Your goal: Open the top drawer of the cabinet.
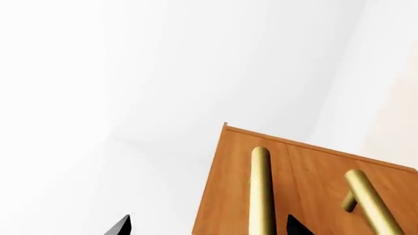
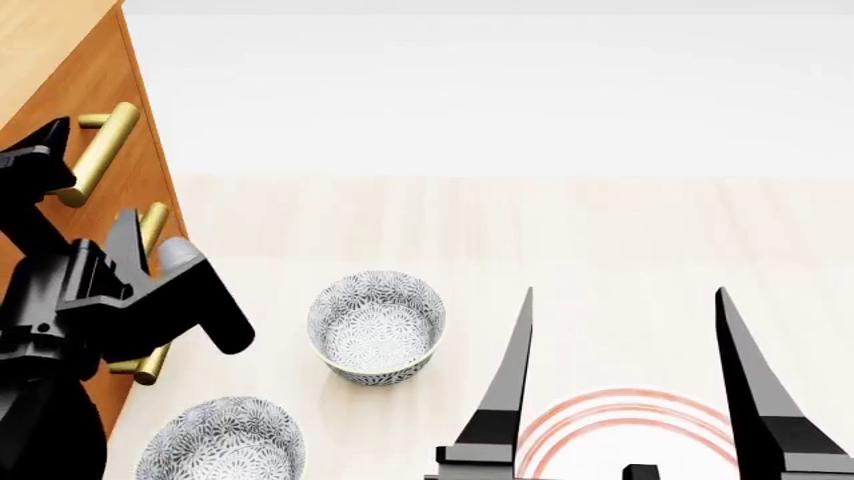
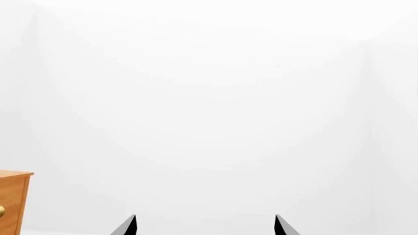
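Observation:
The orange-brown cabinet [image 2: 80, 80] stands at the left edge of the head view. The top drawer [image 1: 228, 196] looks flush with the cabinet front, and its brass bar handle [image 2: 100, 150] is uppermost. My left gripper [image 2: 91, 172] is open at that handle. In the left wrist view the handle [image 1: 260, 191] lies between the left gripper's [image 1: 209, 221] two black fingertips, close to one of them and untouched. A lower drawer's handle [image 1: 369, 200] shows beside it. My right gripper [image 2: 625, 292] hangs open and empty over the table, far from the cabinet.
Two patterned bowls [image 2: 378, 325] [image 2: 220, 440] sit on the light wooden table [image 2: 534, 230] near the cabinet. A white plate with red rings [image 2: 627, 430] lies under the right gripper [image 3: 205, 221]. The cabinet's corner [image 3: 13, 200] shows in the right wrist view.

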Robot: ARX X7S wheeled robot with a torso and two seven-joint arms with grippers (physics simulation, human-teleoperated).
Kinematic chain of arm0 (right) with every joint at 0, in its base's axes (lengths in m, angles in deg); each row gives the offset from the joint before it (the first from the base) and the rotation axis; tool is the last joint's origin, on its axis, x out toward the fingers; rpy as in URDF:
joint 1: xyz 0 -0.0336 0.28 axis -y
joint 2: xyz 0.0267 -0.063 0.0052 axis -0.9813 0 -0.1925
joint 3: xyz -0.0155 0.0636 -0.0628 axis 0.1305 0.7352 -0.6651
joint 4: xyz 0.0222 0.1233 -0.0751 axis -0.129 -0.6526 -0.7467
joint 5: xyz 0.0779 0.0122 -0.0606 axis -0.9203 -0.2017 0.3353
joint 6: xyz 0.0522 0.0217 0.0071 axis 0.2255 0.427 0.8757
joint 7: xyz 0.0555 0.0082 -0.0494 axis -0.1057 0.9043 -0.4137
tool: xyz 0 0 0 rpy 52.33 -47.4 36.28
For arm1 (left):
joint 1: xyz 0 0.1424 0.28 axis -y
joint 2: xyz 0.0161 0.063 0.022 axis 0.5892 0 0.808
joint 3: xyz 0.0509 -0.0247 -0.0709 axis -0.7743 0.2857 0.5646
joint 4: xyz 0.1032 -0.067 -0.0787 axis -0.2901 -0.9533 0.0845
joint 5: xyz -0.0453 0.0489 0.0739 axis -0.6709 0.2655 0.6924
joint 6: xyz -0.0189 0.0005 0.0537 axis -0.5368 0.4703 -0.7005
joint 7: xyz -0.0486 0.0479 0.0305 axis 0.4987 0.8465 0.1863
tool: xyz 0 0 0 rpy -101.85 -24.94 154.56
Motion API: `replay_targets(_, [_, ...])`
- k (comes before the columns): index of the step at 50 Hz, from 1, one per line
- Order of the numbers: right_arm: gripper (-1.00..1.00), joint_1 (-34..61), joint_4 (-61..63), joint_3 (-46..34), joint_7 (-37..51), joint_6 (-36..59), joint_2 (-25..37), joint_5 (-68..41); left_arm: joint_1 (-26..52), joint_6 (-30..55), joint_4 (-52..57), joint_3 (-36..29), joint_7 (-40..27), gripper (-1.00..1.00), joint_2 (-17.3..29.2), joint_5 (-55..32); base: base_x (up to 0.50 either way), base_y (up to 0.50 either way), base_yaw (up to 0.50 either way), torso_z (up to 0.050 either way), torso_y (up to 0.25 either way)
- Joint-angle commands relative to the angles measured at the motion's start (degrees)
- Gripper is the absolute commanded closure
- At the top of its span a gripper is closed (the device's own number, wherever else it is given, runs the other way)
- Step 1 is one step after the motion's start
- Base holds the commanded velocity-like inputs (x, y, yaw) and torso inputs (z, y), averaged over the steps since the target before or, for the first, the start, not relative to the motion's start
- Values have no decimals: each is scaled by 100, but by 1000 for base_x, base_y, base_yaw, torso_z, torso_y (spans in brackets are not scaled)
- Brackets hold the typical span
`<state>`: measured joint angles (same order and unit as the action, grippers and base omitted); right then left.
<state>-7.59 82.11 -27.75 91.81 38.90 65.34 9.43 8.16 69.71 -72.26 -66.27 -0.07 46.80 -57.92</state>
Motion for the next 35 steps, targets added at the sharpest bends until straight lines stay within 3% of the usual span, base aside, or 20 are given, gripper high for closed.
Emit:
replay_targets(1, [-100, -8, -15, 2, 32, -40, 34, -34, 63, -138, -422, -130, 47, -100, -64, 11, 0, 0, 0, 0, 0])
replay_targets(35, [-100, 11, -7, -31, 127, -42, 113, -134, 256, -253, -1015, -294, 270, -100, -165, -13, 0, 0, 0, 0, 0])
